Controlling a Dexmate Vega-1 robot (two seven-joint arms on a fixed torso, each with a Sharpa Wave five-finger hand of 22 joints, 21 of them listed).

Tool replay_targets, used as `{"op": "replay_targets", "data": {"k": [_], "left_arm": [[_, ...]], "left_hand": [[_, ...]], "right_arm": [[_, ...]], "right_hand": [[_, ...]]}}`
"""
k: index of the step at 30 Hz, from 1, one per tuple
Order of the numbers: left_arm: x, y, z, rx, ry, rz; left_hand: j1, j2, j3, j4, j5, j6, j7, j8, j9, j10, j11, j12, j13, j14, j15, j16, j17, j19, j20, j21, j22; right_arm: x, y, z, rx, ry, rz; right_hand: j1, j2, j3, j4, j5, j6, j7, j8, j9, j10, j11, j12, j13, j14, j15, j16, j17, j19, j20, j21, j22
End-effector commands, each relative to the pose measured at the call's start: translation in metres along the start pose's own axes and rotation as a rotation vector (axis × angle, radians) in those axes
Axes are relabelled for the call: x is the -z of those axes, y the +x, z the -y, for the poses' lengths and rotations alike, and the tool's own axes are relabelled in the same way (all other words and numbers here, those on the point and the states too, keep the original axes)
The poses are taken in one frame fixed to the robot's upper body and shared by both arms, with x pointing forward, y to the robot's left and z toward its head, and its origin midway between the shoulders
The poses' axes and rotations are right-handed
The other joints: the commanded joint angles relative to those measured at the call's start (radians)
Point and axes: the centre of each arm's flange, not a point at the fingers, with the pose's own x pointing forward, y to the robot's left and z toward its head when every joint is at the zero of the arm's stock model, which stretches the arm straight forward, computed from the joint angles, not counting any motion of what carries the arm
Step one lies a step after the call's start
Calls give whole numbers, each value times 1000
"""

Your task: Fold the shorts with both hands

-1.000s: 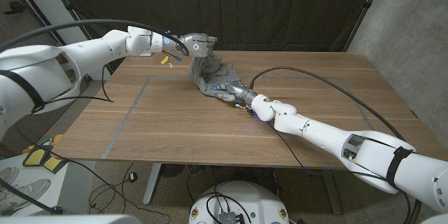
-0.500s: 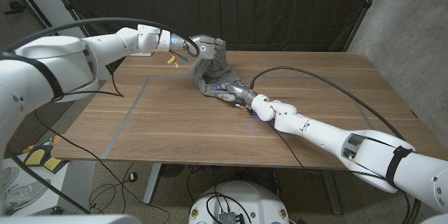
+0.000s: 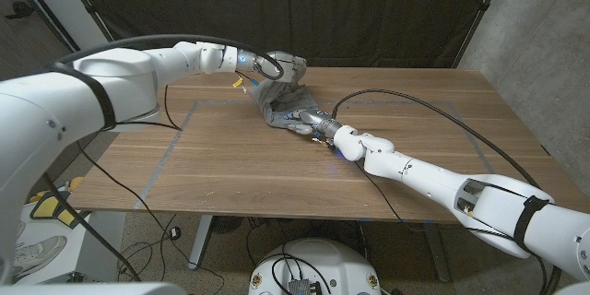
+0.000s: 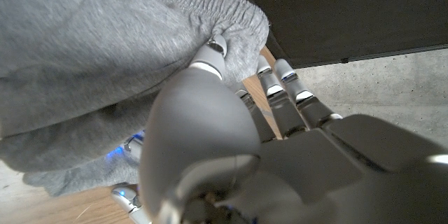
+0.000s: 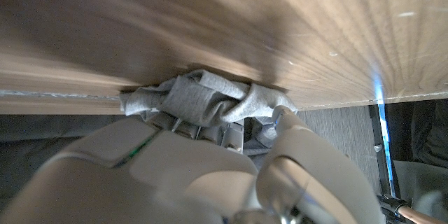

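The grey shorts (image 3: 278,98) are bunched up at the far middle of the wooden table (image 3: 230,166). My left hand (image 3: 279,64) holds their upper part by the elastic waistband (image 4: 231,10) and lifts it above the table. My right hand (image 3: 304,121) grips the lower end of the shorts (image 5: 203,101) down at the table surface. The fabric hangs crumpled between the two hands, and most of its shape is hidden in folds.
A black cable (image 3: 433,111) loops across the right half of the table. Faint tape lines (image 3: 175,143) mark a rectangle on the wood. A dark curtain (image 3: 369,9) hangs behind the table, and a concrete wall (image 3: 544,46) stands at the right.
My left hand has carried the top of the shorts to the right, toward the far middle. My right hand has stayed in place, holding the lower end.
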Motion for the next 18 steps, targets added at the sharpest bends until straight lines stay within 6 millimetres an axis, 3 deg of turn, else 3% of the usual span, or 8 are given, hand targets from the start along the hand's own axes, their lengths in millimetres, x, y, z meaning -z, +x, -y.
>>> {"op": "replay_targets", "data": {"k": [1, 7, 10, 13, 14, 15, 17, 18], "left_arm": [[-17, 26, -15, -63, -106, -51], [-22, 28, -27, -124, -188, -90], [-24, 27, -33, -151, -219, -100], [-28, 26, -37, -170, -248, -116], [-32, 25, -39, -177, -275, -120], [-32, 25, -39, -177, -276, -120], [-38, 23, -40, -178, -310, -114], [-40, 23, -40, -164, -310, -118]], "left_hand": [[-1, 14, 5, 7, 2, -11, 3, -5, 1, -2, 0, -1, 5, 17, -169, 4, 1, 7, -9, 6, 3], [-7, 16, 4, 13, -3, -22, 3, -11, -1, -3, 1, -2, 6, 26, -169, 4, 1, 9, -11, 9, 2], [-10, 18, 5, 16, -12, -57, 5, -34, -7, -4, 0, -4, 6, 34, -170, 1, -1, 13, -11, 15, 1], [-10, 20, 9, 16, -27, -121, 6, -82, -13, -2, 0, -3, 5, 45, -171, -2, -3, 16, -14, 23, -2], [-20, 24, 13, 23, -41, -169, 6, -121, -17, 3, 0, -5, -3, 52, -170, -3, -5, 23, -19, 29, -4], [-24, 24, 14, 24, -50, -187, 5, -139, -18, 3, 2, -8, -9, 56, -170, -3, -6, 26, -22, 32, -5], [-95, 6, -10, 60, -88, -222, 2, -193, -20, -28, 7, -25, -39, 63, -170, -11, -12, 38, -30, 39, -10], [-121, 1, -16, 69, -103, -254, -3, -223, -20, -59, 8, -36, -56, 56, -169, -18, -18, 35, -21, 39, -12]], "right_arm": [[0, -2, 2, -4, -17, 11], [-2, -2, 5, -5, -24, 14], [-3, -2, 5, -8, -33, 19], [-5, -1, 6, -6, -31, 24], [-5, -1, 7, -13, -35, 25], [-5, -1, 7, -14, -35, 25], [-6, 0, 9, -26, -37, 29], [-6, -1, 9, -27, -34, 29]], "right_hand": [[-14, 0, 3, -3, 7, 3, -2, 0, 1, 6, -2, 0, 2, 4, -50, 8, 1, 2, 9, 10, 2], [-14, 0, 3, -4, 7, 3, -2, 0, 1, 5, -2, 0, 2, 4, -50, 8, 1, 2, 8, 10, 2], [-15, 0, 3, -4, 7, 3, -3, -1, 1, 6, -2, 0, 2, 4, -49, 8, 1, 2, 9, 10, 2], [-15, 0, 3, -5, 7, 3, -3, -1, 1, 6, -1, 0, 2, 3, -50, 8, 1, 2, 9, 10, 2], [-15, 0, 4, -5, 7, 3, -3, -1, 1, 5, -1, 0, 2, 4, -50, 8, 1, 2, 9, 11, 2], [-15, 0, 4, -5, 7, 3, -4, -1, 1, 5, -2, 0, 2, 4, -50, 8, 1, 2, 9, 11, 2], [-16, 0, 4, -6, 7, 0, -7, -2, 1, 5, -2, -1, 2, 5, -48, 9, 1, 4, 10, 12, 2], [-16, 0, 4, -6, 7, -1, -7, -2, 1, 4, -2, -1, 2, 5, -47, 9, 1, 5, 10, 12, 2]]}}
